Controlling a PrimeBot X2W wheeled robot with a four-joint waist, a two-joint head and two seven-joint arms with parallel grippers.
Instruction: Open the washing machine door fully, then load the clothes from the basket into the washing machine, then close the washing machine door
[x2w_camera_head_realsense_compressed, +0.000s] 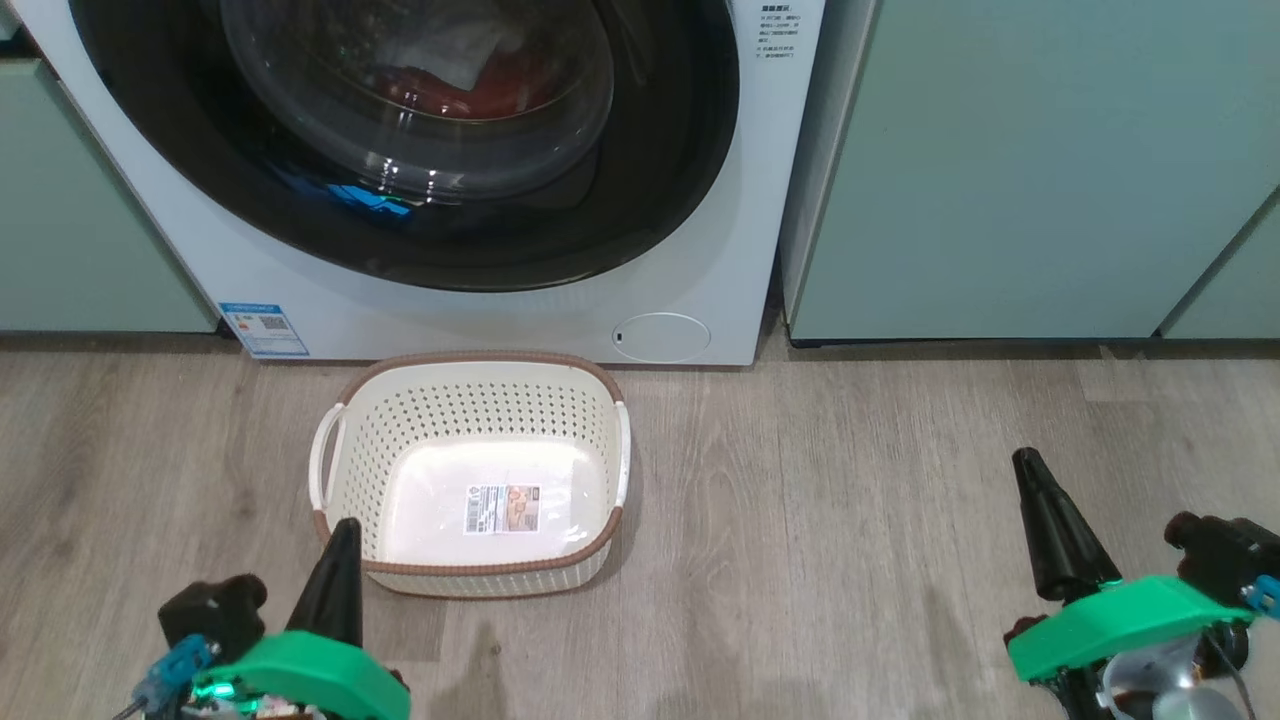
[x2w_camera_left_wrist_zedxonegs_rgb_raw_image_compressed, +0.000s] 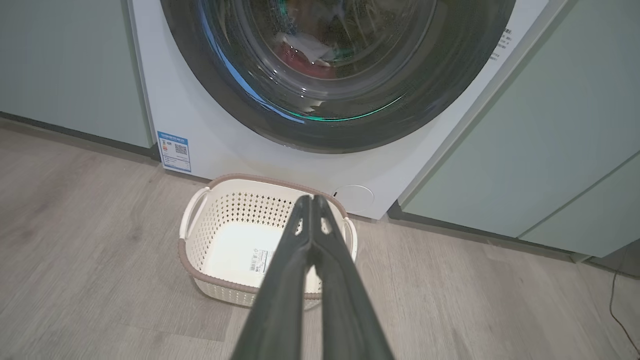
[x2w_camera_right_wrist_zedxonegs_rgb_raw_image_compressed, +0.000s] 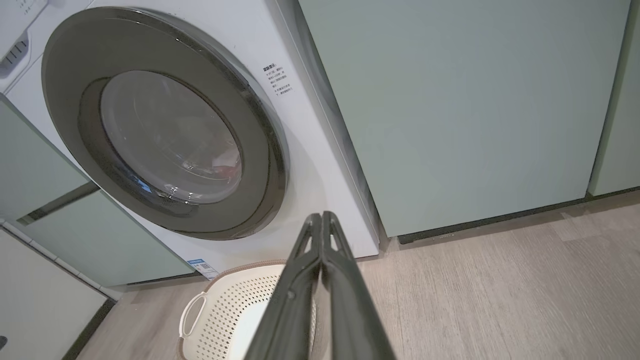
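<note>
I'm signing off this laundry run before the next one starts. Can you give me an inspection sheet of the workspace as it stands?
Surface: grey wood-look floor, no spills seen.
Job's things: big white front-loading washing machine; its round black-rimmed glass door looks shut flush; red and white clothes lie inside behind the glass; cream perforated plastic basket stands on the floor before the machine, holding nothing but its base label.
Clutter: nothing seen.
Grippers: left gripper and right gripper both shut, holding nothing.
Cables: thin dark cable on the floor at the right edge of the left wrist view.
Surroundings: pale green cabinets on both sides of the machine.
</note>
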